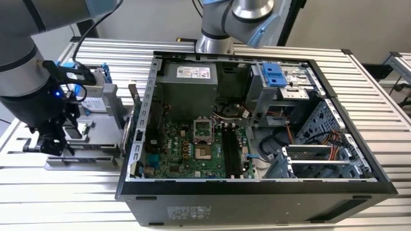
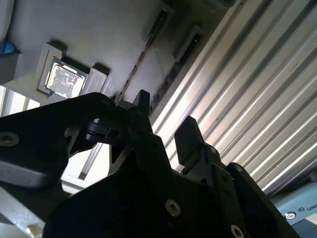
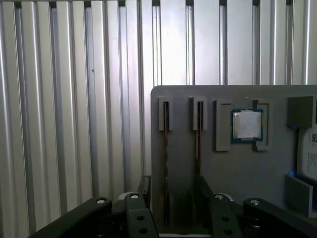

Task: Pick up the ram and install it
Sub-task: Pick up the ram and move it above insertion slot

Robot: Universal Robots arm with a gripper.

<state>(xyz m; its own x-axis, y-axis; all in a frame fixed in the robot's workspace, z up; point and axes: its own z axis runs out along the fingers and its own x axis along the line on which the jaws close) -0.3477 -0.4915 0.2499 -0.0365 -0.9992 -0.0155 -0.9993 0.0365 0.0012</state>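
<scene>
Empty gripper (image 3: 174, 188), fingers (image 3: 144, 184) spread over gray tray (image 3: 237, 178). The ram (image 3: 166, 158) stands on edge in slot by tray corner, w/ 2nd stick (image 3: 198, 148) beside; CPU chip (image 3: 246, 124) further along. Open PC case (image 1: 257, 202) beyond.

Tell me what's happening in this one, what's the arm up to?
The arm's gripper hangs low over the grey parts holder, which sits to the exterior view's left of the open computer case. Its fingers are open and hold nothing. Two ram sticks stand on edge in the holder's slots, close in front of the fingers, with the processor chip beside them. No ram has been lifted yet.
</scene>
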